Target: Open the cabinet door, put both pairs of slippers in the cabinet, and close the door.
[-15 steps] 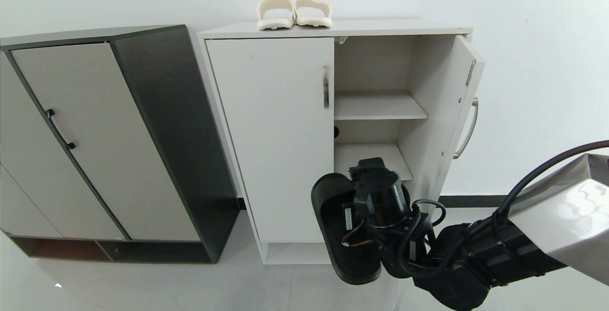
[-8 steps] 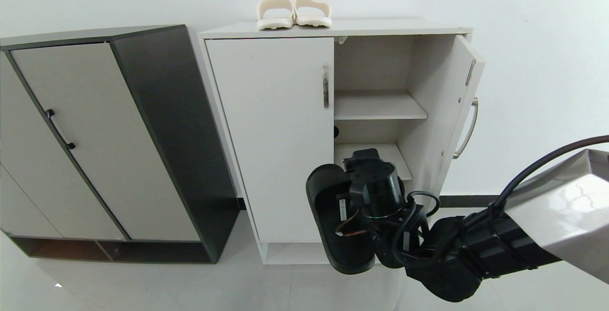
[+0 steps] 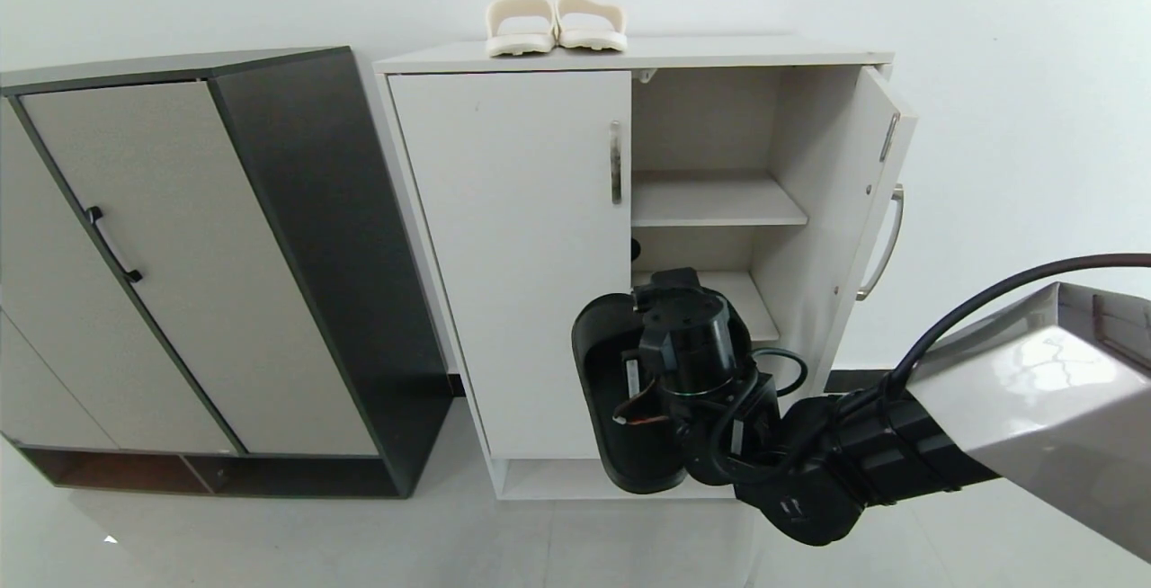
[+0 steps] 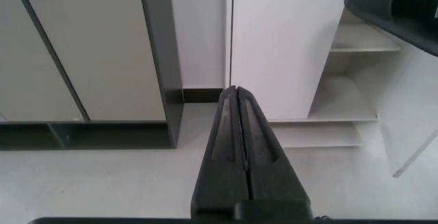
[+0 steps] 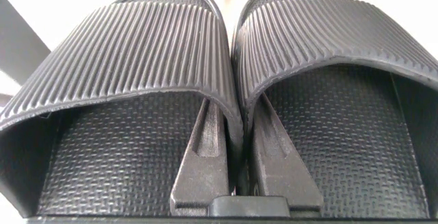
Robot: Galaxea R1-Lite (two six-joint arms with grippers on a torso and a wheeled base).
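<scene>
The white cabinet [image 3: 513,255] has its right door [image 3: 850,201] swung open, showing two bare shelves [image 3: 715,201]. A cream pair of slippers [image 3: 556,26] sits on the cabinet top. My right gripper [image 5: 236,148] is shut on the black pair of slippers [image 5: 226,66], pinching the two inner strap edges together. In the head view the black slippers [image 3: 611,408] hang in front of the open compartment, near the lower shelf, level with the edge of the closed left door. My left gripper [image 4: 238,125] is shut and empty, low above the floor, facing the cabinets.
A dark grey cabinet [image 3: 207,255] with a closed door stands left of the white one. The floor [image 3: 360,543] in front is bare. A long metal handle [image 3: 886,242] sticks out from the open door.
My right arm has carried the black slippers up and to the left, closer to the open compartment. The cabinet and the cream slippers have not moved.
</scene>
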